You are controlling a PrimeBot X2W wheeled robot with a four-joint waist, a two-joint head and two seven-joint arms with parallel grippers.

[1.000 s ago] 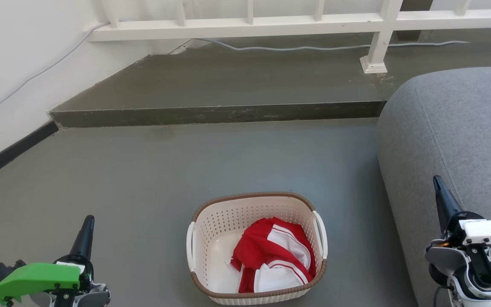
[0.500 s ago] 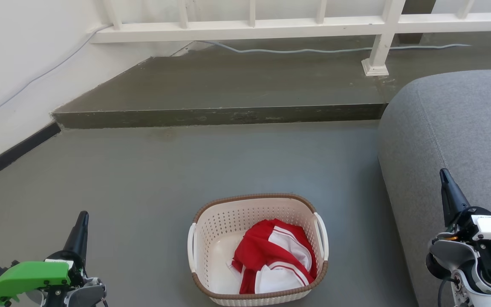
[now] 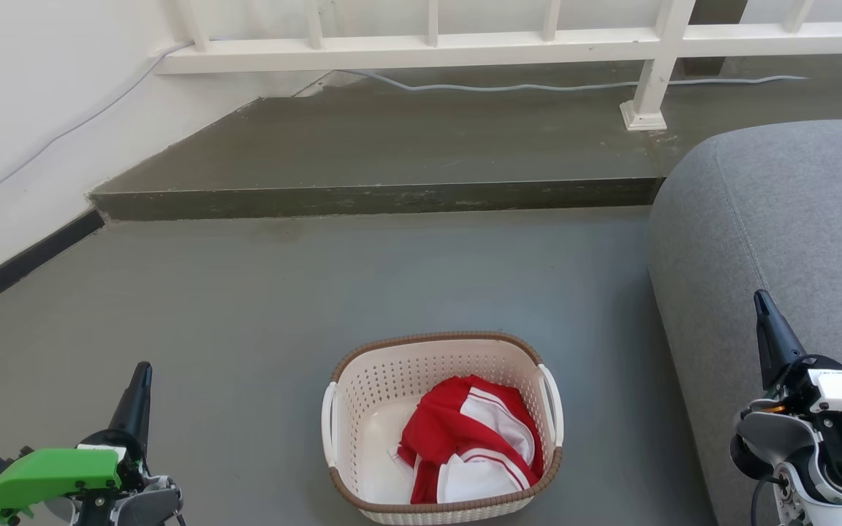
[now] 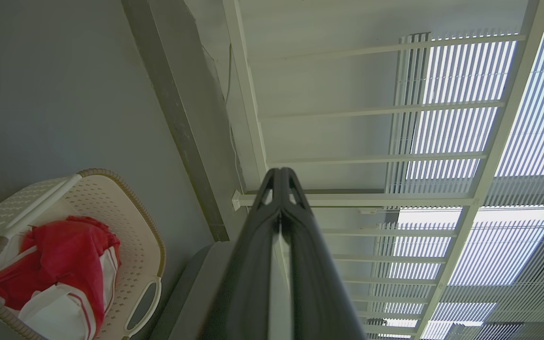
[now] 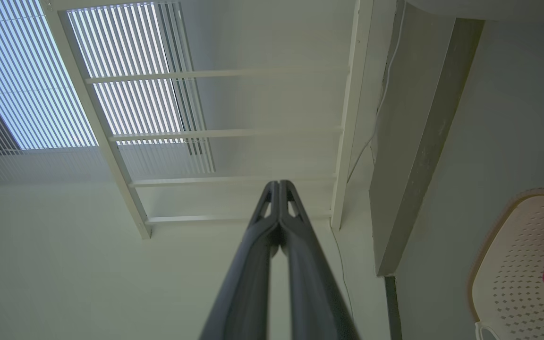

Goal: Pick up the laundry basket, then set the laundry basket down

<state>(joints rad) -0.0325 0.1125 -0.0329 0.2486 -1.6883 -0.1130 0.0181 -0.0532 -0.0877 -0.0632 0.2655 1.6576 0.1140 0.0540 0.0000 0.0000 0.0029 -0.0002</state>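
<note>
The laundry basket [image 3: 362,409] stands on the grey floor at the bottom middle of the head view, cream-white and perforated with a brown rim and white side handles. A red and white garment [image 3: 465,438] lies crumpled inside it. My left gripper [image 3: 142,374] is at the lower left, well to the left of the basket, shut and holding nothing. My right gripper [image 3: 761,301] is at the lower right in front of the sofa, also shut and empty. The basket [image 4: 130,222] appears at the lower left of the left wrist view, and the basket [image 5: 513,264] sits at the lower right of the right wrist view.
A grey sofa [image 3: 794,241] fills the right side, close to the basket. A raised concrete step [image 3: 377,197] runs across behind, with a white railing [image 3: 465,44] and a loose cable [image 3: 509,86] on it. A white wall with dark skirting [image 3: 19,263] borders the left.
Between one second ago and half a second ago the whole picture shifted slightly, so the camera moved. Since then nothing has visibly changed.
</note>
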